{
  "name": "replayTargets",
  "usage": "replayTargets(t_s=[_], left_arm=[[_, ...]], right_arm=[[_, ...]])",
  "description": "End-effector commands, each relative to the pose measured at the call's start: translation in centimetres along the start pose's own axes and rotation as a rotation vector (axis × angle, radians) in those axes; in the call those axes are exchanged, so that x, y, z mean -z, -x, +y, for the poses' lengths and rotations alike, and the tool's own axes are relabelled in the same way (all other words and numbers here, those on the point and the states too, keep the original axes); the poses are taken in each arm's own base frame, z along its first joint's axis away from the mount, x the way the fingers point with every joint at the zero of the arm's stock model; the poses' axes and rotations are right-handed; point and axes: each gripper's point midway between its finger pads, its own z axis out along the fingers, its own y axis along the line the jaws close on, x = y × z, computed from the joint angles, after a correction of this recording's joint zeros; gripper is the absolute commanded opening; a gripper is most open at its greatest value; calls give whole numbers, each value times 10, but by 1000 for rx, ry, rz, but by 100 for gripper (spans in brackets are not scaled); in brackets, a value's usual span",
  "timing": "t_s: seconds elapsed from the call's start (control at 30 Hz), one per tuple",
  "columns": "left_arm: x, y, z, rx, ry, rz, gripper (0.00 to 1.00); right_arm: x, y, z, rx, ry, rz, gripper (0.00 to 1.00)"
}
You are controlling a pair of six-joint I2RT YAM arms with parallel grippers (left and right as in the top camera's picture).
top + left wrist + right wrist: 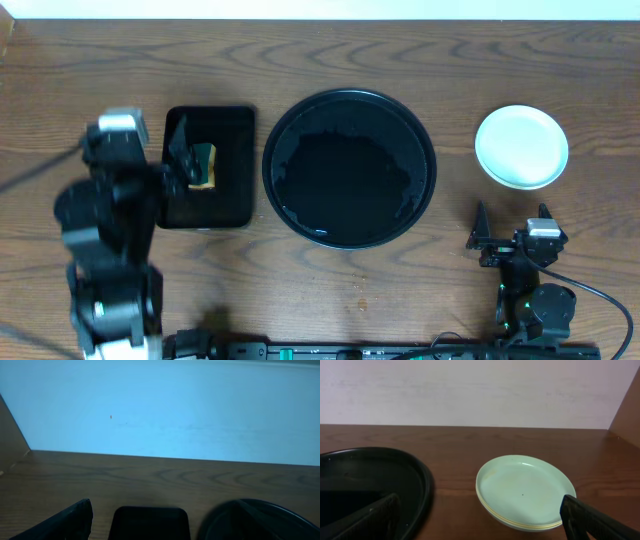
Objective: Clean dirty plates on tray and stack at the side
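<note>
Plates (521, 147) sit stacked on the bare table (90, 60), right of the round tray (350, 96) and well apart from it. Mint one on top, and a yellow rim shows lower in the stack in the right wrist view. The tray looks empty and glossy, so the job looks near done or done.

Handling: thin plastic, light, stiff, smooth, likely slippery if wet. A hard pinch could skid a plate, and the stack would slide easily if nudged. Best hold is a pinch across the raised rim on the near edge, one finger over and one under.

Right gripper (512, 225) sits near the stack on the table's near side, spread wide with nothing in it. Left gripper (185, 155) hangs over the small rectangular tray (225, 200), beside the sponge (205, 165). Only one finger shows clearly in its wrist view, but the gripper is open and holds nothing.

Room: open wood all around the stack. The raised tray rim is the only edge on its left, and the table's right edge is not far.
</note>
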Motion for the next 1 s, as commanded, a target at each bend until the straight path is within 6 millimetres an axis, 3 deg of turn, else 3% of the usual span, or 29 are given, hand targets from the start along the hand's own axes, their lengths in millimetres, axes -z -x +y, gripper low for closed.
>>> replayTargets(t_s=[0.0,0.13,0.27,0.6,0.7,0.97], left_arm=[[21,-37,-10,-12,-23,3,87],[37,-68,-20,-21,-59,-20,87],[47,-82,-24,-33,-79,-87,87],[83,-24,-34,-56,-124,-574,87],[87,-26,-36,-61,-137,-627,87],[75,-52,-40,-51,-161,-584,87]], right_arm=[[0,-1,-7,-12,-30,2,99],[0,-1,-7,-12,-30,2,99],[0,-1,-7,-12,-30,2,99],[0,-1,-7,-12,-30,2,99],[0,-1,-7,-12,-30,2,99],[0,-1,-7,-12,-30,2,99]])
